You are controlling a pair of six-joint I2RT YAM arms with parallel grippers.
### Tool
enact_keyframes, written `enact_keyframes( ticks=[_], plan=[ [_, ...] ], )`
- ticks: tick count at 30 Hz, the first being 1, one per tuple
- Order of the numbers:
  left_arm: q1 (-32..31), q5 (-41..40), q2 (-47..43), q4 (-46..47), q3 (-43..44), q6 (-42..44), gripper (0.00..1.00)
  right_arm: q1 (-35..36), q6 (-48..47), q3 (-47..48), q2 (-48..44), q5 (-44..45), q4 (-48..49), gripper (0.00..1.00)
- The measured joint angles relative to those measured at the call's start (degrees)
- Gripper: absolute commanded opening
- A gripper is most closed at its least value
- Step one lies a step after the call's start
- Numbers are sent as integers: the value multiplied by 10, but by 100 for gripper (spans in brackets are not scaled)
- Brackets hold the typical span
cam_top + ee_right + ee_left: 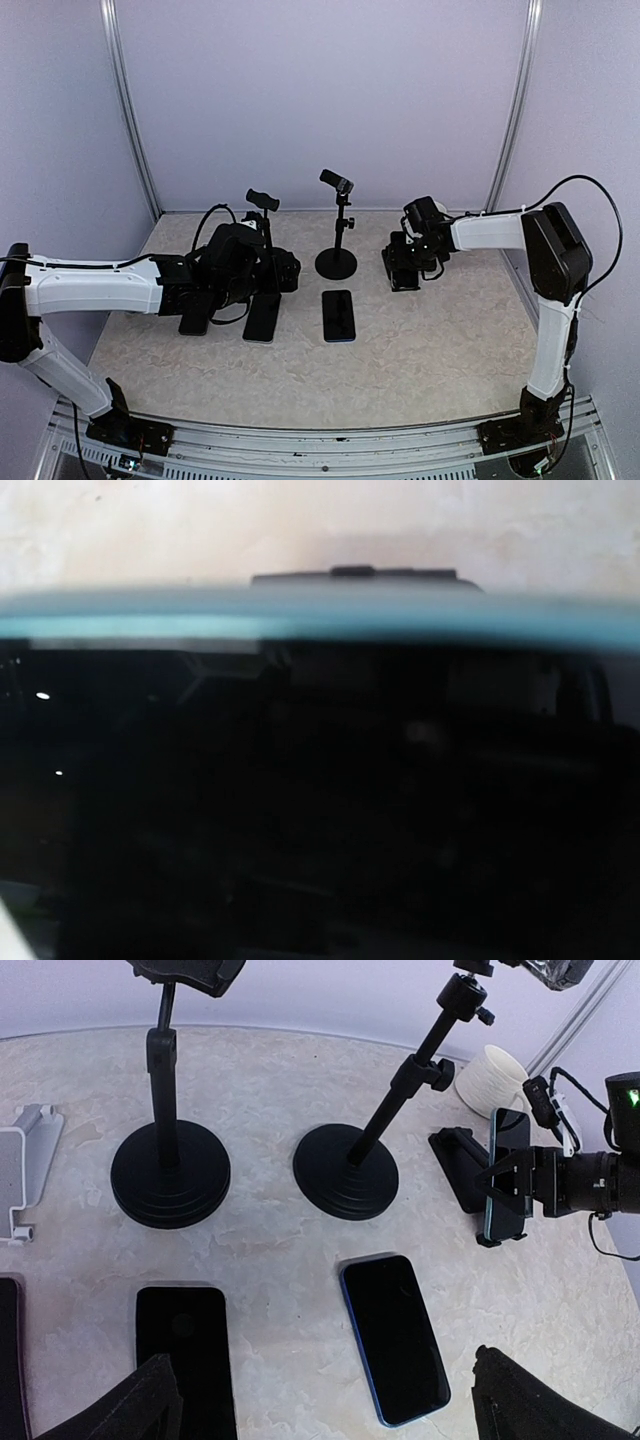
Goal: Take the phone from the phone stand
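The phone (pixel 508 1175), dark with a teal edge, stands upright in a small black phone stand (pixel 455 1160) at the right. My right gripper (pixel 405 266) reaches in from the right, its fingers closed on the phone's side edges. In the right wrist view the phone's dark screen (pixel 320 800) fills the frame and hides my fingers. My left gripper (pixel 330 1410) is open and empty, hovering well above the table left of centre, its pads (pixel 150 1400) wide apart.
A blue phone (pixel 395 1338) and a black phone (pixel 185 1360) lie flat below my left gripper. Two tall pole stands with round bases (pixel 170 1172) (pixel 346 1172) stand behind them. A white stand (pixel 25 1160) is at the left, a white cup (pixel 497 1078) at the back right.
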Motion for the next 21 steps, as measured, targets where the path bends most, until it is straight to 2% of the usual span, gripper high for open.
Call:
enact_keyframes(
  ticks=[15, 21],
  plan=[
    [0, -8, -3, -1, -2, -15, 99, 0, -4, 18, -24, 4, -13, 71],
    [0, -16, -14, -4, -7, -18, 99, 0, -8, 38, -53, 4, -23, 66]
  ],
)
